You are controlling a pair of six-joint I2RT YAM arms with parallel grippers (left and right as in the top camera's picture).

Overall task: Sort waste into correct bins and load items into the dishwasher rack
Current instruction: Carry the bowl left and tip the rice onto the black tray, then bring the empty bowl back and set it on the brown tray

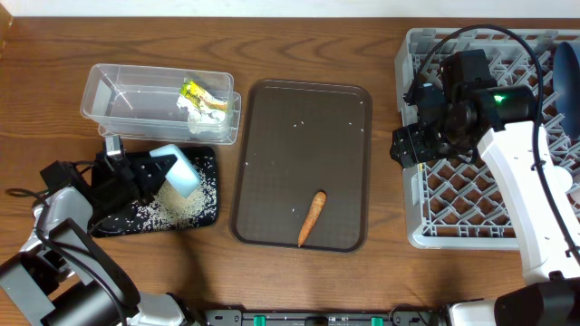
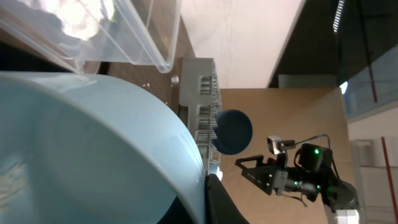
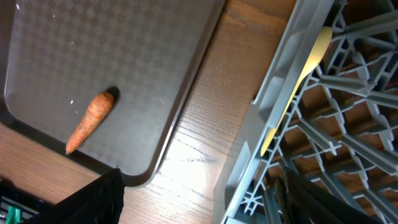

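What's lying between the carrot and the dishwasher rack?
From the carrot, just brown tray surface and its rim, then a strip of bare wooden table before the dishwasher rack; the right wrist view shows it.

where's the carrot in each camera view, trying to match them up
overhead: the carrot lies on the brown tray, in its lower right part.
left wrist: not in it.
right wrist: carrot left of centre, near the tray's lower edge.
shared landmark: the grey rack, right of the tray, shows in all three views.
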